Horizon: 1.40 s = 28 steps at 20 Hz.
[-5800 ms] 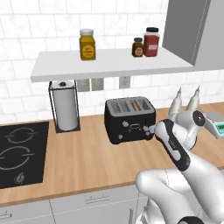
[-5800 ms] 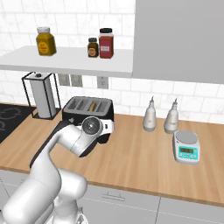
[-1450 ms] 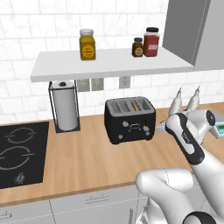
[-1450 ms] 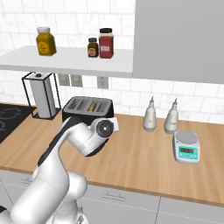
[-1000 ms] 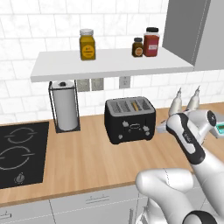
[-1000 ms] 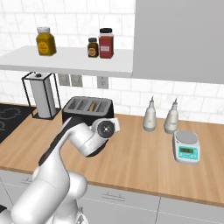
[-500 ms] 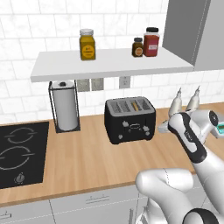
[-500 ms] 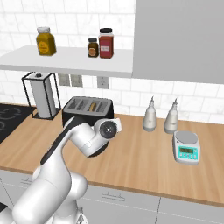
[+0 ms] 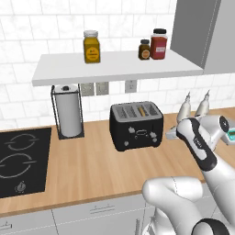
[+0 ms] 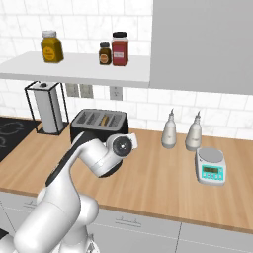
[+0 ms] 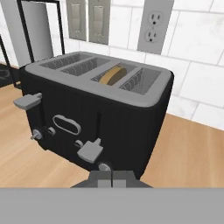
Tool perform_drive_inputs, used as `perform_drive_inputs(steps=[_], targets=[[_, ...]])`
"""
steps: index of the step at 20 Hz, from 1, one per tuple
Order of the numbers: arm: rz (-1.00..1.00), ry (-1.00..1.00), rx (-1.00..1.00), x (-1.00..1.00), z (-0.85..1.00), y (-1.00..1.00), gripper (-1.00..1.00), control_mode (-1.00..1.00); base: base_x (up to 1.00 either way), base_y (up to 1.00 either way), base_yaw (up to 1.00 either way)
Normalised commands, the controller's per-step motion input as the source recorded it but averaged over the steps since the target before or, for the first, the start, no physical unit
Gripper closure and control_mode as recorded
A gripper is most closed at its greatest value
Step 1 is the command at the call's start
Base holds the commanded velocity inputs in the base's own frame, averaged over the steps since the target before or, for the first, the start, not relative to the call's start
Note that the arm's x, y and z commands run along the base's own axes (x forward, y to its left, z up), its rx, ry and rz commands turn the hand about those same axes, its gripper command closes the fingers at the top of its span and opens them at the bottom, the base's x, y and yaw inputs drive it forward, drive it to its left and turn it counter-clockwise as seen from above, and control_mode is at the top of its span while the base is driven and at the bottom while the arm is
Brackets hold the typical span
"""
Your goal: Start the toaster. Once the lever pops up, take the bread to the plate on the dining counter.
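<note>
The white arm bends at its elbow above the light-wood table [image 9: 92, 170], its wrist turned toward the black boxy toaster [image 9: 136, 125] with 4 top slots, which stands near the table's back edge. The end effector [image 11: 112, 177] is closed, empty, just before the toaster's lower front lever [image 11: 91, 151]. The tan-brown bread slice [image 11: 112, 75] sits in a slot.
</note>
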Motion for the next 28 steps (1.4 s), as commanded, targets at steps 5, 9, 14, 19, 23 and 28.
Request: perform_drive_inputs(steps=[5,9,14,19,23,28], targets=[[0.0,0.0,0.0,0.0,0.0,0.0,1.0,-1.0,0.0,0.0,0.0],[0.0,0.0,0.0,0.0,0.0,0.0,1.0,-1.0,0.0,0.0,0.0],[0.0,0.0,0.0,0.0,0.0,0.0,1.0,-1.0,0.0,0.0,0.0],[0.0,0.0,0.0,0.0,0.0,0.0,1.0,-1.0,0.0,0.0,0.0],[0.0,0.0,0.0,0.0,0.0,0.0,1.0,-1.0,0.0,0.0,0.0],[0.0,0.0,0.0,0.0,0.0,0.0,1.0,-1.0,0.0,0.0,0.0]])
